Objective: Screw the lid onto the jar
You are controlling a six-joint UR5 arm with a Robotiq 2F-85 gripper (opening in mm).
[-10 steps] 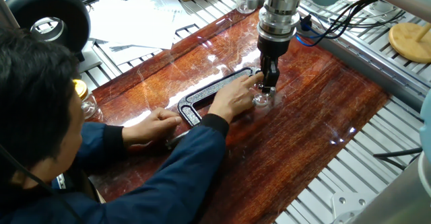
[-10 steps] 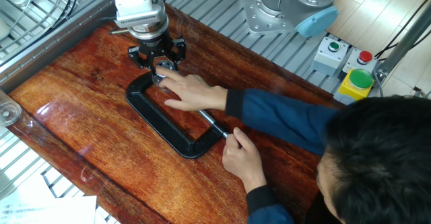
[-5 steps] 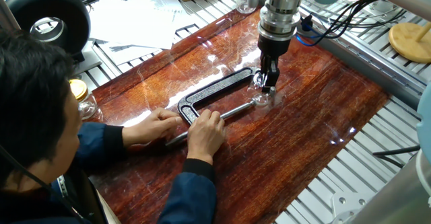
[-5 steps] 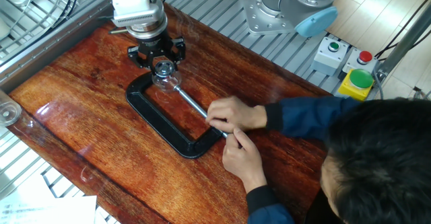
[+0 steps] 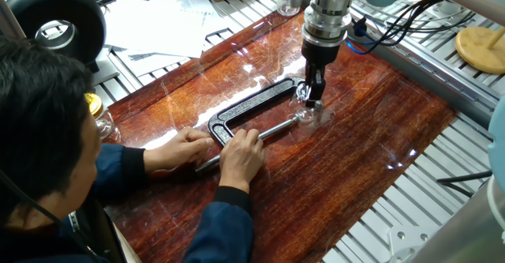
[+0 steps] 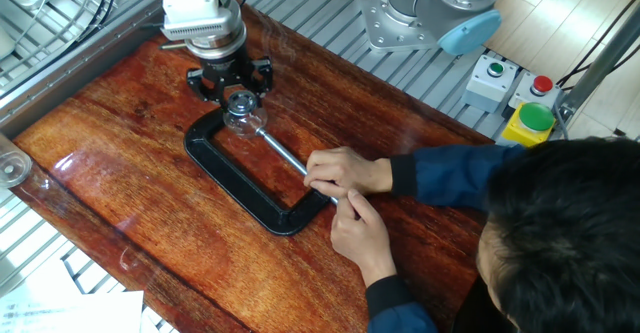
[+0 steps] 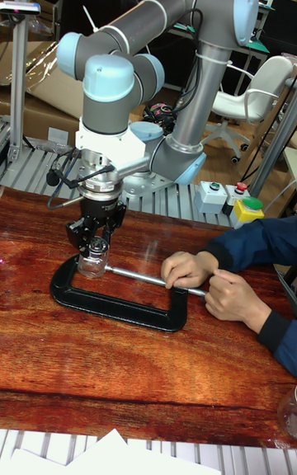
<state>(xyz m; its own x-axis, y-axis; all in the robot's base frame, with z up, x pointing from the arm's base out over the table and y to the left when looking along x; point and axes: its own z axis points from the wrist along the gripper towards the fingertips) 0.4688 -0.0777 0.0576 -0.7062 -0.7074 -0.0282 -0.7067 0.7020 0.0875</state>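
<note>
The small clear glass jar (image 6: 246, 122) stands on the wooden table, held in the mouth of a black C-clamp (image 6: 236, 179). The silvery lid (image 6: 241, 102) sits on top of the jar. My gripper (image 5: 313, 100) points straight down over the jar, and its fingers are closed around the lid. In the tall fixed view the gripper (image 7: 96, 242) partly covers the jar's (image 7: 91, 263) top, but the lid still shows there. A person's two hands (image 6: 340, 170) hold the clamp's screw rod and handle.
The person leans over the table's near side, arms across the wood. A glass jar with a yellow lid (image 5: 95, 111) stands by the table's left edge. A button box (image 6: 522, 123) and the robot base (image 6: 420, 13) are beyond the far edge. Papers (image 5: 158, 22) lie nearby.
The person's hand left the jar and moved back along the clamp's screw rod, where it now rests. The gripper stays over the jar.
</note>
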